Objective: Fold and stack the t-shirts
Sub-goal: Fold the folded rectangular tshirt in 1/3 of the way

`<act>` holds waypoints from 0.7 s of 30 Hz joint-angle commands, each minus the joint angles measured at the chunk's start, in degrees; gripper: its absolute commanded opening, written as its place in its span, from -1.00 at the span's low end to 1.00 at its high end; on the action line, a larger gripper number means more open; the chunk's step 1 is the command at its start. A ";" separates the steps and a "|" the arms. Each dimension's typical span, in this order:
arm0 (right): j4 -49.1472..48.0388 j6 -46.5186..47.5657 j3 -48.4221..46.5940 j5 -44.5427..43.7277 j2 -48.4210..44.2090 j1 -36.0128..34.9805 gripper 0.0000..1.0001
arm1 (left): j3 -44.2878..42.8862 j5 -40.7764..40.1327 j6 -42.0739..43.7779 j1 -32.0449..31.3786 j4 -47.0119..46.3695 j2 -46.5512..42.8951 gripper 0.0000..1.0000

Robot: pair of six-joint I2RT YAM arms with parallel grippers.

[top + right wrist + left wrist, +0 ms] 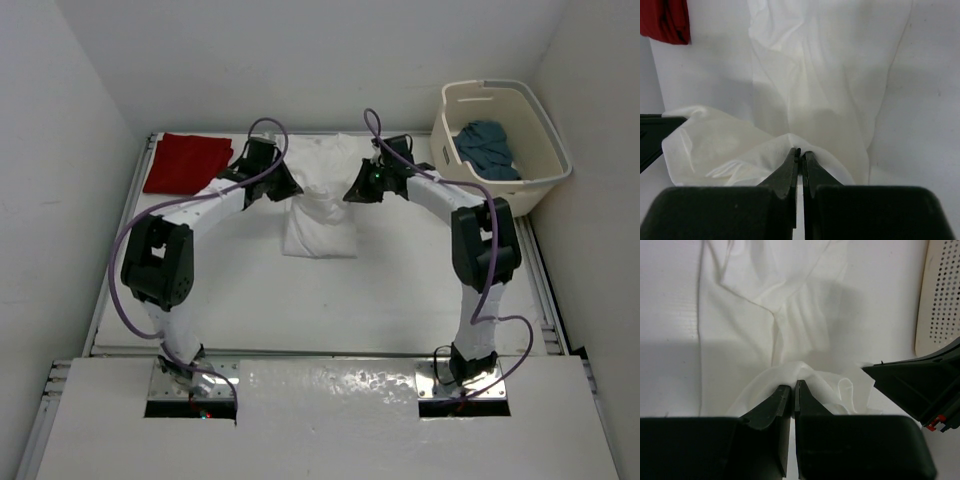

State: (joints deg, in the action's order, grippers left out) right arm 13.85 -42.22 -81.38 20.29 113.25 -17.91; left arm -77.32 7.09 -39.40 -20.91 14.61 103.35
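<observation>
Top external: left claw [295, 192], right claw [351, 195] tight on white t-shirt [320, 236].

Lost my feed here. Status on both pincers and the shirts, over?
Left pincer shut on white shirt. Right pincer likewise. Red shirt far-left; teal shirt in basket. No obstruction seen.

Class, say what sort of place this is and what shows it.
Probably a robot lab's test cell: left arm and right arm bolted to a white-walled table, a white shirt between them, a basket alongside.

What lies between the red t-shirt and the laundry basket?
The white t-shirt, pinched by the left gripper and right gripper, as the top external view shows.
</observation>
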 commanded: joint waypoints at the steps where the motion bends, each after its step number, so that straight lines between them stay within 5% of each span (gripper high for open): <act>1: -0.48 0.56 -4.39 1.76 2.84 0.95 -1.00 | -4.50 -0.41 1.96 1.57 -0.02 1.76 -1.00; 21: 2.33 -4.36 -18.82 -0.95 17.09 3.15 -1.00 | -15.66 -2.78 1.87 4.56 4.72 16.26 -1.00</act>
State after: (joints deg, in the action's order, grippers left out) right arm 16.45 -44.71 -98.26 20.78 131.09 -15.14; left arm -89.45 5.56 -37.12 -17.10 20.10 118.41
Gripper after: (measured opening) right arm 0.003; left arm 0.039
